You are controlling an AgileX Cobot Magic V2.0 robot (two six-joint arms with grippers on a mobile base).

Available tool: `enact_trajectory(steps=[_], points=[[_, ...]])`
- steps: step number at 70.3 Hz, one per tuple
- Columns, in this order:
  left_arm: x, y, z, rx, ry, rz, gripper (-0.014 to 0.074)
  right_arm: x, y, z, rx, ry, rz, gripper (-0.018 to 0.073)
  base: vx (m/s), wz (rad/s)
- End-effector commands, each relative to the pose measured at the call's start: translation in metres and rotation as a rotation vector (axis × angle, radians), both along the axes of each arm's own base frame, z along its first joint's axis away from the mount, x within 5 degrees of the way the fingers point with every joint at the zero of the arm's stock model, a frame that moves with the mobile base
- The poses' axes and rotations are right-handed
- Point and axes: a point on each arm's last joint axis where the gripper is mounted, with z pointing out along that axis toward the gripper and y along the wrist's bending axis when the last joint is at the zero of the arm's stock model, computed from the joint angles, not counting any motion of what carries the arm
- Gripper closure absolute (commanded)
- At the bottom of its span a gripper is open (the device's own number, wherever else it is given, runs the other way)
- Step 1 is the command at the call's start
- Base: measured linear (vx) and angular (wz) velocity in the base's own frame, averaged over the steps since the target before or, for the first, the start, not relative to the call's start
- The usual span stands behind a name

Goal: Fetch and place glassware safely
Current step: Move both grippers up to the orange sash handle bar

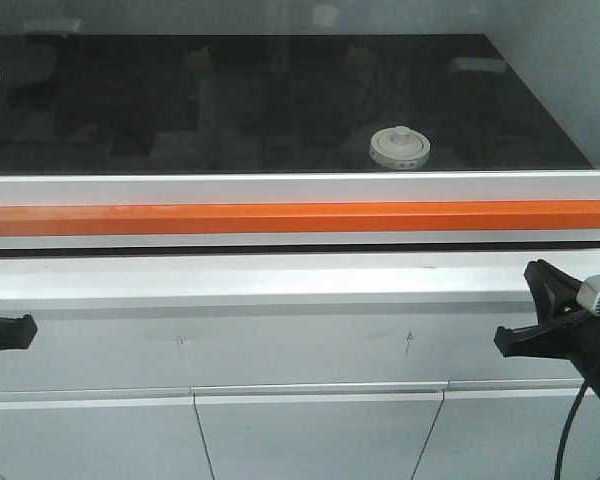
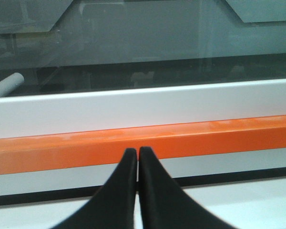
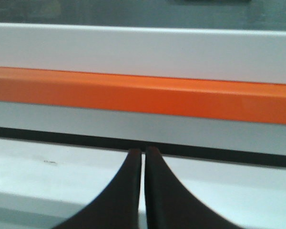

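Left gripper (image 2: 137, 151) has its two black fingers pressed tip to tip with nothing between them, low in front of the white rail (image 1: 280, 186) and the orange strip (image 1: 280, 217). Right of centre, beyond that strip, the glassware (image 1: 399, 150) stands upright on the dark worktop (image 1: 130, 100), its long axis vertical and its knob (image 1: 401, 132) pointing up. Its round off-white lid (image 1: 384, 150) has small dark marks around the rim; the clear body beneath is mostly hidden by the rail. Right gripper (image 3: 143, 150) is likewise closed and empty, well apart from the glassware
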Motion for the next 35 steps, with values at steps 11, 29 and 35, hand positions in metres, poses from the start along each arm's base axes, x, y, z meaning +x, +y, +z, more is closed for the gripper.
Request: enact_trajectory(steps=[11, 29, 35], points=[[0.004, -0.001, 0.016, -0.013, -0.115, -0.001, 0.0603, 0.014, -0.001, 0.012, -0.038, -0.167, 0.009, 0.0563, 0.0, 0.0], [0.004, -0.001, 0.016, -0.013, -0.109, -0.001, 0.0603, 0.034, -0.002, 0.014, -0.049, -0.164, 0.006, 0.0563, 0.0, 0.0], [0.004, -0.001, 0.016, -0.013, -0.109, -0.001, 0.0603, 0.039, -0.002, 0.013, -0.054, -0.152, 0.005, 0.0563, 0.0, 0.0]])
